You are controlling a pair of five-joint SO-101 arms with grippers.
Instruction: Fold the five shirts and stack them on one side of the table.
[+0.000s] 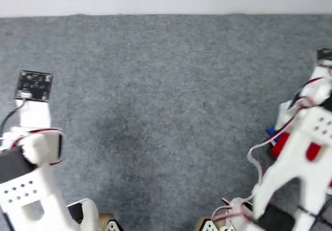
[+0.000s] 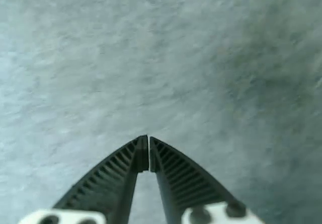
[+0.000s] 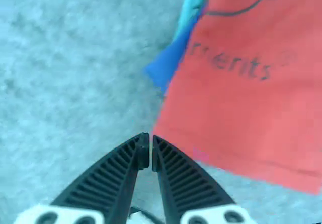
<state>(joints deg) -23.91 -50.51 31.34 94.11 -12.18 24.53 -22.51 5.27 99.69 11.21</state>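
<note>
Black ribbed left gripper [image 2: 149, 153] closed tip to tip above grey felt tabletop [image 1: 166, 111]. Black ribbed right gripper [image 3: 150, 151] likewise pinched together on nothing, tips just beside the edge of a flat red printed fabric shirt [image 3: 241, 98]. Resting over a blue fabric shirt [image 3: 168, 65], near the table's right side.

The left arm [image 1: 31, 163] has white moulded housings. One bracket is drilled with rows of small holes, and a black servo block sits behind the wrist. A black circuit board [image 1: 34, 85] is mounted at the gripper end with a thin black lead, and red-and-white cables [image 1: 37, 132] cross just behind it. The right arm [image 1: 301, 153] has matching white shells, drilled holes and looping red-and-white wiring [image 1: 251, 154]. The left gripper [image 2: 149, 139] and right gripper [image 3: 150, 136] have black, ribbed, tapering fingers [image 2: 118, 171] on white bases with dark screws [image 2: 200, 215].
</note>
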